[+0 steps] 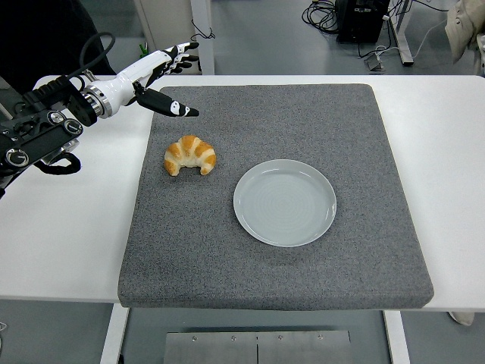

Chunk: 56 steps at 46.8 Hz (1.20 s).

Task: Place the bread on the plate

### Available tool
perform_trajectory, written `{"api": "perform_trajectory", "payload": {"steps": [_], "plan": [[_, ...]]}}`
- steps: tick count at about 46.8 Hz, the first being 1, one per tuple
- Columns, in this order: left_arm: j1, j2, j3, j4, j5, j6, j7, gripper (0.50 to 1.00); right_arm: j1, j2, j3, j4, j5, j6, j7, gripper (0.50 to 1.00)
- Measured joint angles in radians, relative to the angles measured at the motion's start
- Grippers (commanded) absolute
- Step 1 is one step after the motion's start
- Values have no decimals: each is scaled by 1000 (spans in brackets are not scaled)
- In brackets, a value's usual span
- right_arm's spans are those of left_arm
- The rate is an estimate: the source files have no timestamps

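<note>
A golden croissant (pixel 189 155) lies on the left part of the grey mat (pixel 273 98). To its right sits a pale grey round plate (pixel 284 202), with nothing on it. My left hand (pixel 173 76) hovers over the mat's far left corner, above and behind the croissant, apart from it. Its fingers (pixel 182 54) are spread and the thumb points down toward the croissant; it holds nothing. The right arm does not show.
The mat covers most of the white table (pixel 447 152). Bare table strips run along the left and right sides. Cables and furniture legs (pixel 356 19) stand on the floor beyond the far edge.
</note>
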Motion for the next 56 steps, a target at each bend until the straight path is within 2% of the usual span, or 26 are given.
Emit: {"api": "perform_trajectory", "payload": {"steps": [11, 39, 50, 56], "plan": [[-14, 18, 58, -47, 99, 0, 1, 955, 0, 0, 0, 0, 0, 0, 0, 1000], [4, 10, 97, -48, 336, 1, 5, 955, 0, 0, 0, 0, 0, 0, 0, 1000], [1, 14, 136, -46, 368, 27, 4, 955, 0, 0, 0, 0, 0, 0, 0, 1000], [4, 7, 139, -45, 411, 78, 4, 955, 0, 0, 0, 0, 0, 0, 0, 1000]]}}
